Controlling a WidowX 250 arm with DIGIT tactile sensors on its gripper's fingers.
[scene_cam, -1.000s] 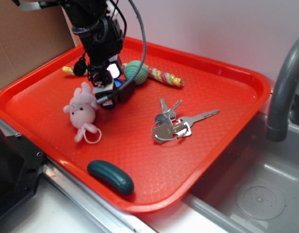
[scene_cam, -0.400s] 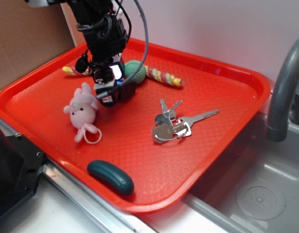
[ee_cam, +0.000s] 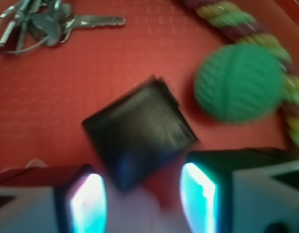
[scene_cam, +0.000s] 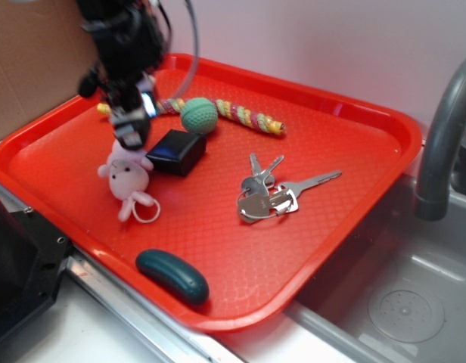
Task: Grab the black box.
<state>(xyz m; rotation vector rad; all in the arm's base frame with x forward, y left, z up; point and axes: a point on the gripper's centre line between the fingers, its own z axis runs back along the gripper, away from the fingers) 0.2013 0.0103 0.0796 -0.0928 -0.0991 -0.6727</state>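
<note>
Black box (ee_cam: 140, 131) lies blurred, one corner between the spread pincer (ee_cam: 142, 196) fingers.

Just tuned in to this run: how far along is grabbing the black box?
Not grabbed yet. The black box lies free on the red tray, beside the green ball. In hand: the hand hovers open next to the box, which lies just beyond its fingers in the wrist view. Left: lower, close, lift.

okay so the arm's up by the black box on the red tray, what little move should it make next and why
Probably ease the end effector forward and down over the black box. The wrist view shows the fingers apart, with only the box's near corner between them, and the exterior view has the end effector off to the box's left above the pink plush. The box lies free on the tray, apart from the green ball.
</note>
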